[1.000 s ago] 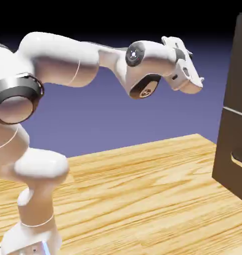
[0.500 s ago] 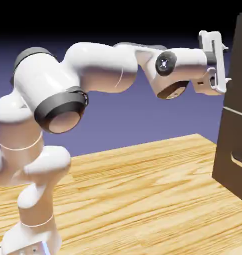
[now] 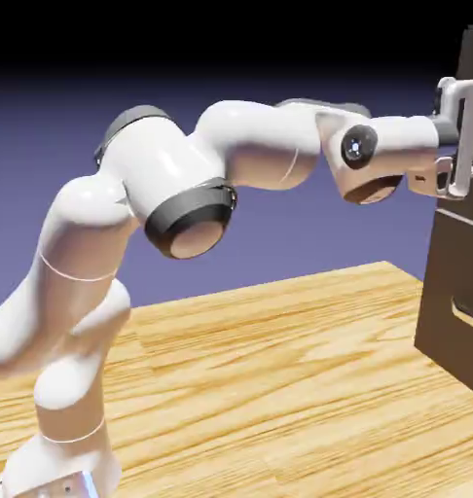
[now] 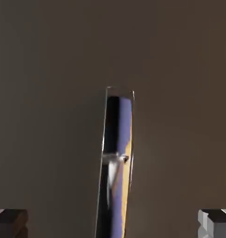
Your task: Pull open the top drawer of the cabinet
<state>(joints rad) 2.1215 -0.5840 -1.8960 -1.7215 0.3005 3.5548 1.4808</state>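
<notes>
Since prev. frame, white arm has swung right so its two-finger gripper [image 3: 461, 136], jaws wide and empty, faces top drawer [image 3: 471, 126] of tall dark brown cabinet [image 3: 454, 302] at exterior view's right edge, evidently to straddle thin silvery bar handle [image 4: 116, 162].

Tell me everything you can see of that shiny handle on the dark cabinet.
In the hand view, the handle is a thin, mirror-like metal bar reflecting blue and orange, slightly tilted, running off the bottom edge. It sits on the plain dark brown top drawer, between the open tool's fingertips; nothing touches it.
</notes>
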